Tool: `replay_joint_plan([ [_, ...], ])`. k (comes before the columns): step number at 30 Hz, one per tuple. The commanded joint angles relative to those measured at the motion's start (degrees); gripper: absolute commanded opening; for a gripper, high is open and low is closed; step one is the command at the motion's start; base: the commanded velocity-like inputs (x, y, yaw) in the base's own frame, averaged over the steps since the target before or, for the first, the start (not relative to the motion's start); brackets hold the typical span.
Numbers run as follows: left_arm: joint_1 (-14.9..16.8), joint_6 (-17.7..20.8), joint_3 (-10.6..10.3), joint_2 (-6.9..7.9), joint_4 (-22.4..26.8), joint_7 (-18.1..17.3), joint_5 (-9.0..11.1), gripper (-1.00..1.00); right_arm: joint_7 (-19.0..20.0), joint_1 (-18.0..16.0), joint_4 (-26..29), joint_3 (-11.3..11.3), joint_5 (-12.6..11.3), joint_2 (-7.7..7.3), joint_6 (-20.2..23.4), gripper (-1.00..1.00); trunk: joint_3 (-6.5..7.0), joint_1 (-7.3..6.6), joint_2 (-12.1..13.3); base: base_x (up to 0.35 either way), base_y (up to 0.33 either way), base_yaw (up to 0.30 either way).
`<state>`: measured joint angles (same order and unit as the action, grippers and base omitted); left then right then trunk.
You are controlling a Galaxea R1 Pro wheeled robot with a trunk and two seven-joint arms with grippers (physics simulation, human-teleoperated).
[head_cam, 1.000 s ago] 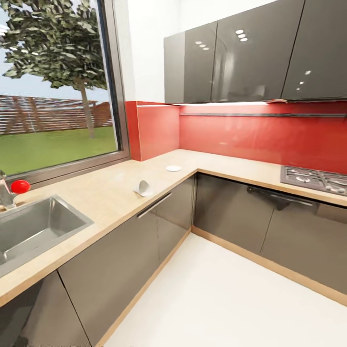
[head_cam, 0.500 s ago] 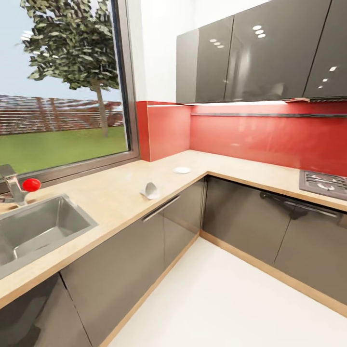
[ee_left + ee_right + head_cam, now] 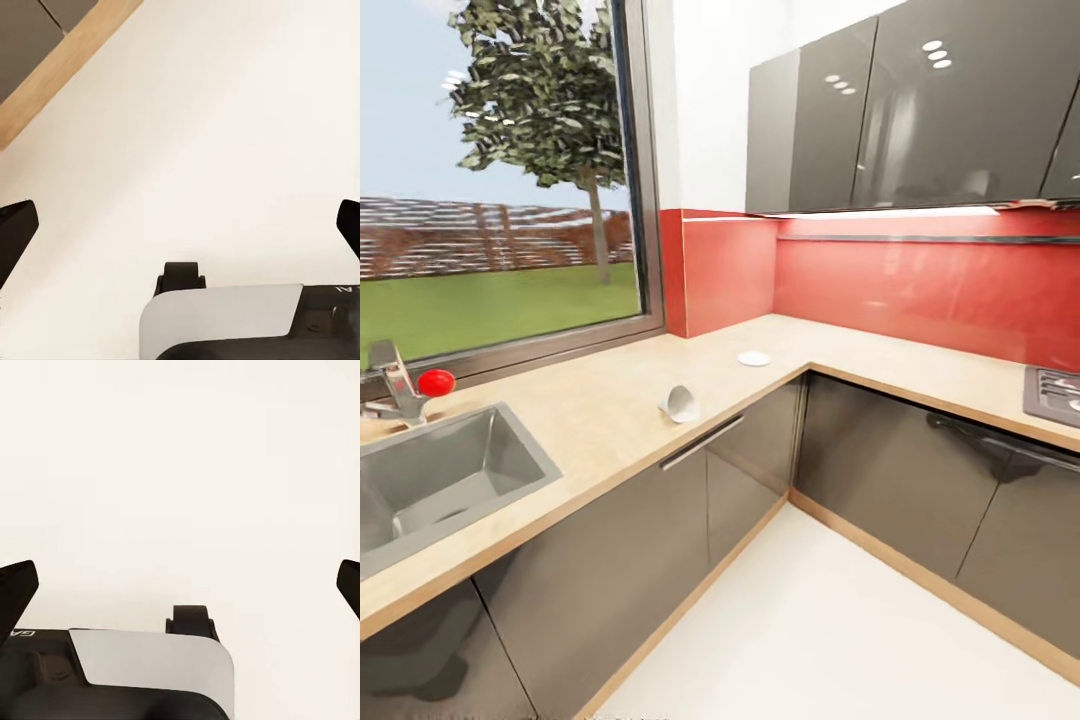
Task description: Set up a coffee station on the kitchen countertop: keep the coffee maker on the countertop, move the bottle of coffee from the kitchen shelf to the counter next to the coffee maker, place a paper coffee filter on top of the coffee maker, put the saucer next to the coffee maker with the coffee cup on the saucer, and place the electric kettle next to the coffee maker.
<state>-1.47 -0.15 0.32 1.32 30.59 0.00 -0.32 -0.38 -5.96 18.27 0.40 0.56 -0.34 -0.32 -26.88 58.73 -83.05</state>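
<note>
You are in transit along an L-shaped kitchen, so the job now is to bring the base square to the kitchen countertop before any reaching. The coffee cup lies tipped on its side close to the front edge of the worktop, above a silver cabinet handle, and the saucer sits flat further back, near the inner corner where the two runs meet; the two are well apart. The kitchen shelf runs as a thin dark board across the red backsplash under the grey wall cabinets.

Both arms hang low over the pale floor. The left gripper has its jaws spread wide with nothing between them, and the right gripper is likewise spread and empty. Stop with the cup within easy reach, and plan on approaching it from above since it may roll toward the edge if nudged.

A steel sink with a red-knobbed tap sits at the window end, and a hob corner shows on the far run
</note>
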Motion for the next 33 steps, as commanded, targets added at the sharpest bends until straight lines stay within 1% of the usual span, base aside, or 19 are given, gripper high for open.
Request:
replay_joint_plan([
  [1,-0.02,-0.02,0.03,0.0,0.09,0.0,-0.03,1.0,-0.05,-0.02,0.01,0.04,0.06,-0.01,-0.03,1.0,-0.05,0.0,-0.03,0.005,-0.004,0.274],
  [7,-0.02,0.04,-0.02,-0.03,0.09,0.04,-0.05,1.0,0.06,-0.02,0.05,0.04,0.06,-0.01,0.04,1.0,-0.05,0.0,-0.03,0.07,-0.075,0.203],
  [13,-0.02,0.06,-0.03,-0.01,0.08,0.06,-0.11,1.0,0.06,-0.02,0.03,0.04,0.06,-0.01,0.05,1.0,-0.05,0.0,-0.03,0.187,-0.218,0.056],
  [19,-0.02,0.05,-0.04,0.0,0.08,0.03,-0.11,1.0,0.06,-0.02,0.01,0.04,0.06,0.07,-0.03,1.0,-0.05,0.0,-0.03,0.163,-0.184,0.212],
  [30,-0.02,-0.02,0.03,0.0,0.09,0.02,-0.07,1.0,-0.03,-0.02,0.01,0.04,0.09,0.36,-0.02,1.0,-0.05,0.0,-0.03,0.017,-0.031,0.269],
  [33,-0.02,-0.02,-0.01,-0.04,0.09,0.01,-0.05,1.0,0.04,-0.02,0.01,0.04,0.07,0.33,0.06,1.0,-0.05,0.0,-0.03,-0.059,-0.121,0.181],
])
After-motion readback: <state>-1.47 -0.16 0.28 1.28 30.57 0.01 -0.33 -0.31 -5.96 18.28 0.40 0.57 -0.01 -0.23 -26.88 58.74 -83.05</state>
